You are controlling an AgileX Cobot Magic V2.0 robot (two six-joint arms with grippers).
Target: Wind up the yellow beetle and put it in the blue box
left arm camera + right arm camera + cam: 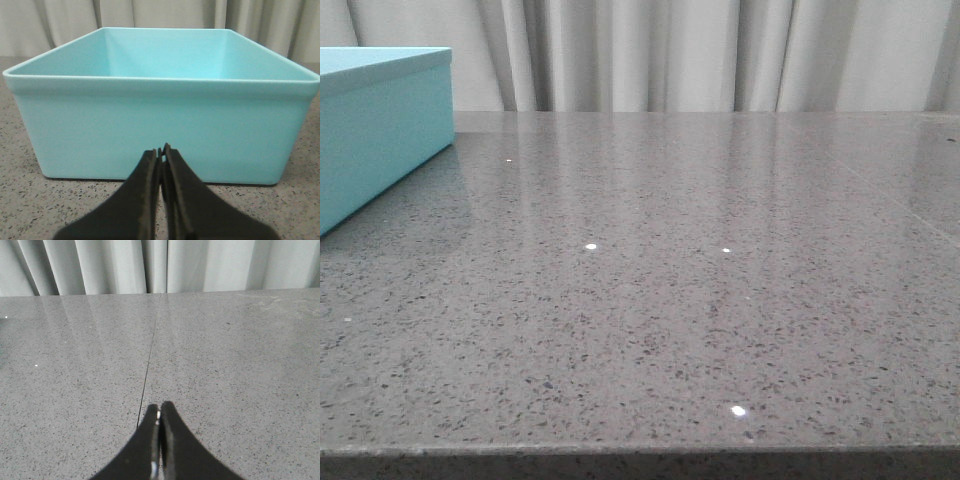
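We see no yellow beetle anywhere; the blue box (160, 120) sits open on the worktop (700, 300) straight ahead of our left gripper (162, 150), nearer than our right gripper (160, 407), both pressed together

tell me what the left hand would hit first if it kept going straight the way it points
Most likely the near outer wall of the blue box. The left hand, shut and empty, points straight at it; the gap between them is hard to judge.

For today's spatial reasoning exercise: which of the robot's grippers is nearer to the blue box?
Left. The left gripper sits shut right in front of the blue box, facing its near wall. The right gripper, also shut, faces only bare table; no box shows in its view.
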